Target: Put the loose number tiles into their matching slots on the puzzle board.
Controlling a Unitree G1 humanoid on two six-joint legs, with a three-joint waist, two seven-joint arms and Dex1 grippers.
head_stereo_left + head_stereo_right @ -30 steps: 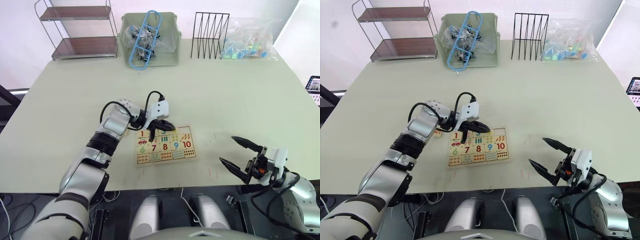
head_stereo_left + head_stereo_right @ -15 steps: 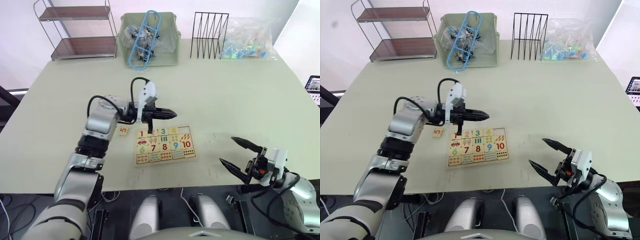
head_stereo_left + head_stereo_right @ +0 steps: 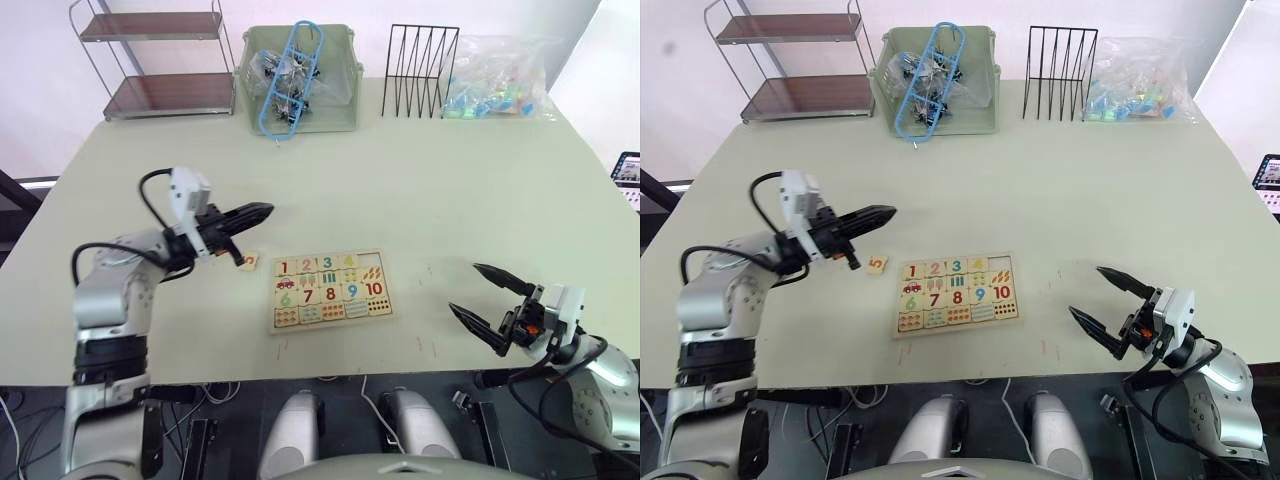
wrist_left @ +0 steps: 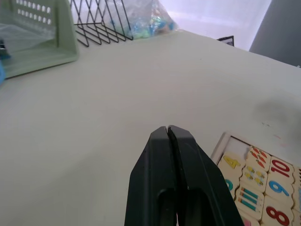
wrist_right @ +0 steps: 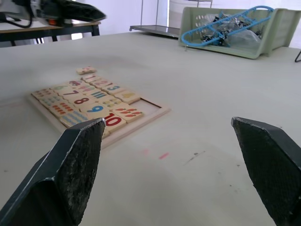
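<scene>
Tile 5 [image 3: 877,264] loose beside puzzle board [image 3: 955,293] | left claw [image 3: 886,212] clenched, empty | right claw [image 3: 1103,298] spread wide

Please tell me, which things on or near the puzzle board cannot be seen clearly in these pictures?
- Loose tile beside the puzzle board: the head views suggest an orange 5, but it is too small to be certain.
- Counting pictures in the board's bottom row: too small to count.
- Empty slot at the top row's end: right wrist view sees it at a slant, its floor foreshortened.
- Board in left wrist view: cut off by the edge and the left gripper.
</scene>
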